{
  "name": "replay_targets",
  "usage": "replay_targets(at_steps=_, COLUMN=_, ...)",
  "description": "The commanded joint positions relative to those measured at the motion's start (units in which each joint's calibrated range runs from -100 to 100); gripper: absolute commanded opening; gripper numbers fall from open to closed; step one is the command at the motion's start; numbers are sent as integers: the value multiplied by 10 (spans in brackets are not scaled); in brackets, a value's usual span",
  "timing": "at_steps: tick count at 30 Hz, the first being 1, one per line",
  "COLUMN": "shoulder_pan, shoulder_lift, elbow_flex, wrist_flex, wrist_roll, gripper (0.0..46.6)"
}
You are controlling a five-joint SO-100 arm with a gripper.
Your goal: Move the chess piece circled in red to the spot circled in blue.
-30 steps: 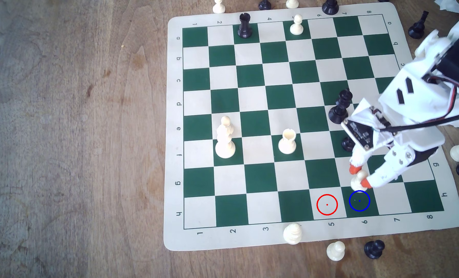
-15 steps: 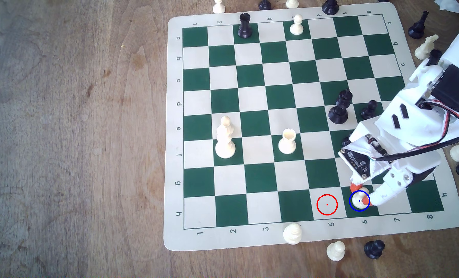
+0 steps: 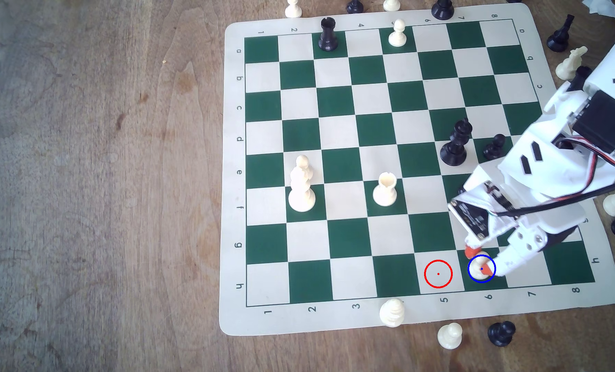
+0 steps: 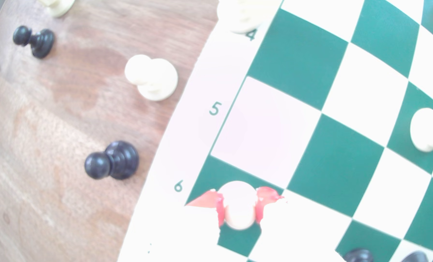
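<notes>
The chess piece [image 3: 477, 265], a small cream pawn with a ball head, sits inside the blue ring on the spot [image 3: 465, 283], a dark green square in column 6 of the board's near row. My gripper [image 3: 480, 261] is shut on the pawn, one orange fingertip on each side of it. In the wrist view the red fingertips [image 4: 220, 214] press against the pawn's [image 4: 238, 201] neck over the green square [image 4: 235, 240]. I cannot tell whether its base touches the board. The red-ringed cream square [image 3: 438, 274] beside it is bare.
A black pawn [image 3: 494, 146] and a tall black piece [image 3: 456, 145] stand just behind my arm. A cream rook [image 3: 384, 189] and a tall cream piece [image 3: 301, 186] are mid-board. Off the near edge lie a cream pawn [image 3: 449, 335] and a black pawn [image 3: 501, 332].
My gripper carried the pawn toward the board's near edge and down, from the row behind into the blue ring. Over the last half second it only shifted slightly.
</notes>
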Motion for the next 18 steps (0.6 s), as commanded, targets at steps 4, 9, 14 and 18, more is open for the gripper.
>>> replay_targets(at_steps=4, shoulder_pan=0, shoulder_lift=-7, elbow_flex=-22, wrist_flex=-7, wrist_roll=-2, gripper=87)
replay_targets(at_steps=9, shoulder_pan=-3, shoulder_lift=-13, elbow_flex=-19, wrist_flex=-1, wrist_roll=-2, gripper=103)
replay_targets(at_steps=14, shoulder_pan=-3, shoulder_lift=-26, elbow_flex=-19, wrist_flex=10, wrist_roll=-7, gripper=215)
replay_targets(at_steps=18, shoulder_pan=1, shoulder_lift=-44, elbow_flex=-20, wrist_flex=38, wrist_roll=-5, gripper=236)
